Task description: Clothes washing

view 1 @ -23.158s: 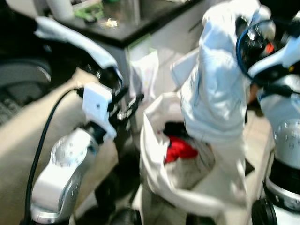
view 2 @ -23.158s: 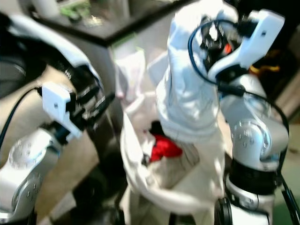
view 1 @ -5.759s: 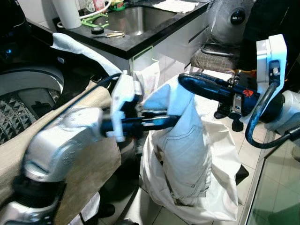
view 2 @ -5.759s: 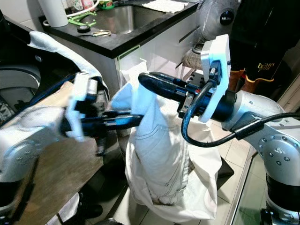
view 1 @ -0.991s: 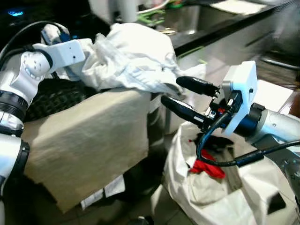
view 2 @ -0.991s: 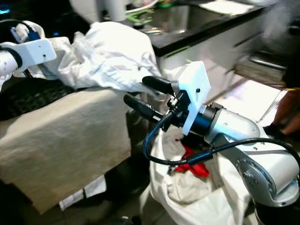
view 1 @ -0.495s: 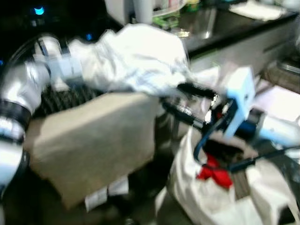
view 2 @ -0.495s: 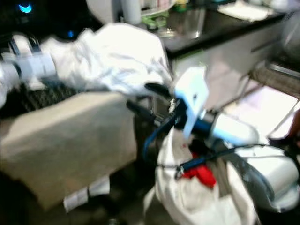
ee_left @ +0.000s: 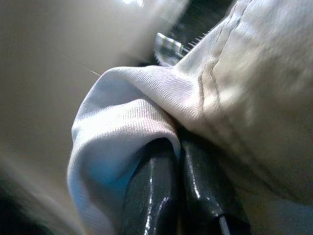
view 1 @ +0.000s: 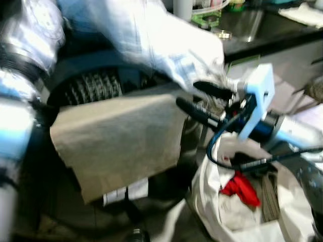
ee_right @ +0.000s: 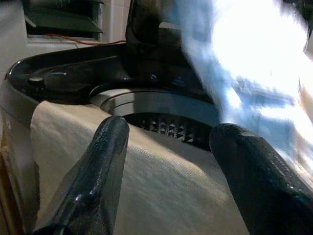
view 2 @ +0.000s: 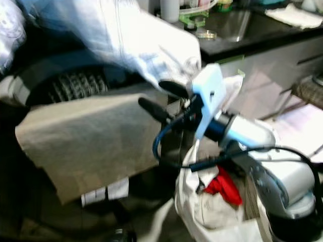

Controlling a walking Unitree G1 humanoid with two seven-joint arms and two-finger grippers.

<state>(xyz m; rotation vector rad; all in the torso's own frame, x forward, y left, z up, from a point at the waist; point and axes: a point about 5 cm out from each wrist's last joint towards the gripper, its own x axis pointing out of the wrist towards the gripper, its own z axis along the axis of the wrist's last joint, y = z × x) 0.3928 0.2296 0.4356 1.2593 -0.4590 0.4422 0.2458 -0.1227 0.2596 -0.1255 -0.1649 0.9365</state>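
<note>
Left gripper (ee_left: 168, 161) jaws clamped on white garment (view 1: 166, 45); right gripper (ee_right: 168, 161) jaws apart.

Along your right gripper (ee_right: 166, 176) you see its two black fingers (ee_right: 93, 181) spread wide, with nothing between them. Past them lies a beige cloth (ee_right: 151, 186) draped over the front rim of the washing machine (ee_right: 73, 78). Beyond the cloth's far edge the patterned drum (ee_right: 171, 128) shows inside the grey ring of the opening. A pale blue-white garment (ee_right: 244, 73), blurred, hangs over the drum beside one finger. The machine's dark glossy back panel rises behind the opening.
</note>
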